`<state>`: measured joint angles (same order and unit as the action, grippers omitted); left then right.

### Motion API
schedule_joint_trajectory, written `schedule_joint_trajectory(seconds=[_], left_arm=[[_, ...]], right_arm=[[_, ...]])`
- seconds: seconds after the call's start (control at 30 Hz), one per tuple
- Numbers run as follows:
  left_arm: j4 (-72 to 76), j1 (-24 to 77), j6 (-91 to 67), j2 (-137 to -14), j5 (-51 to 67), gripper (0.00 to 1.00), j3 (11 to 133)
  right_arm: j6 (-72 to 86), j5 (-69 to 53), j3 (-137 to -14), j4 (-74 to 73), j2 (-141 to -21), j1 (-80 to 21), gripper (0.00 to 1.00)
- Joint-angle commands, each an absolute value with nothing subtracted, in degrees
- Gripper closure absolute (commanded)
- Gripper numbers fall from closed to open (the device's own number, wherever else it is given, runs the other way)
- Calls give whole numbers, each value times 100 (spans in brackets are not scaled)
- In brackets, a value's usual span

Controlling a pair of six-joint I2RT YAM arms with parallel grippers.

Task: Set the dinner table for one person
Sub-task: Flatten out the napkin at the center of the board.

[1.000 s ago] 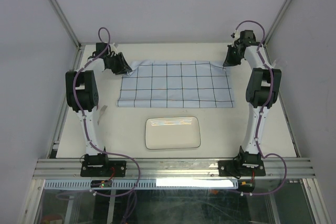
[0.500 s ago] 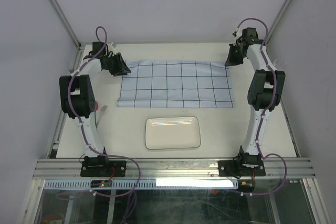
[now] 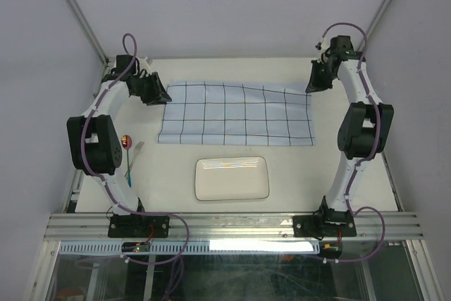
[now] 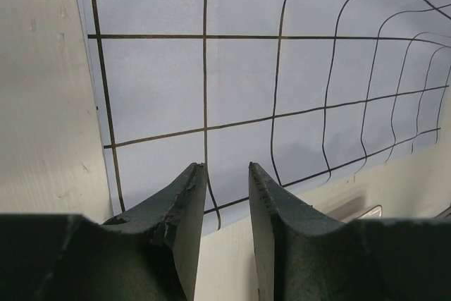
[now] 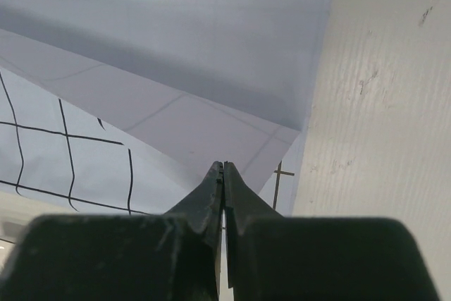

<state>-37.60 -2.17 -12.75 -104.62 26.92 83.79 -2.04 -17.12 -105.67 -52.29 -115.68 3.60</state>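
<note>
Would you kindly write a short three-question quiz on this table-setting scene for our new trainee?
1. True or false: the white plate lies on the checked cloth.
2. Which claw is shut? A) left B) right C) both
3. Fill in: the shut claw pinches the cloth's far ___ corner.
Key: 1 false, it lies on the bare dinner table, nearer the arm bases. 2 B: the right claw is shut, the left claw open. 3 right.
</note>
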Motion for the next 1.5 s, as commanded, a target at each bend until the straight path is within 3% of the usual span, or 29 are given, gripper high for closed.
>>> schedule_joint_trajectory(seconds=[0.0, 0.63, 0.67, 0.77, 0.93, 0.97, 1.0, 1.03, 1.07, 1.37, 1.47], left_arm=[[-3747, -134, -1259, -10585, 2627, 68, 8382], [-3787, 234, -1381, -11708, 2435, 70, 9690], [-3788, 241, -1387, -11749, 2441, 70, 9720], [-3797, 263, -1397, -11874, 2433, 70, 9808], [-3797, 325, -1375, -11933, 2298, 69, 9930], [-3789, 328, -1353, -11908, 2268, 68, 9936], [-3784, 331, -1330, -11889, 2223, 67, 9946], [-3769, 333, -1304, -11866, 2182, 67, 9955], [-3763, 333, -1263, -11843, 2165, 67, 9983], [-3546, 327, -1308, -11634, 2069, 67, 10063], [-3490, 334, -1365, -11613, 2137, 67, 9991]], right_arm=[[-259, -1474, -10626, -5279, -11696, 352, 100], [-235, -819, -12527, -4819, -13277, 330, 100], [-262, -807, -12536, -4765, -13293, 326, 98], [-320, -493, -12542, -4657, -13319, 293, 75], [-457, 135, -11914, -3831, -12827, 215, 60], [-491, 251, -11724, -3598, -12665, 200, 48], [-523, 341, -11552, -3376, -12483, 180, 24], [-567, 451, -11421, -3160, -12335, 160, 9], [-608, 557, -11314, -2973, -12184, 138, 6], [-936, 989, -11035, -2466, -11574, -204, 3], [-726, 775, -10950, -2526, -11555, -230, 11]])
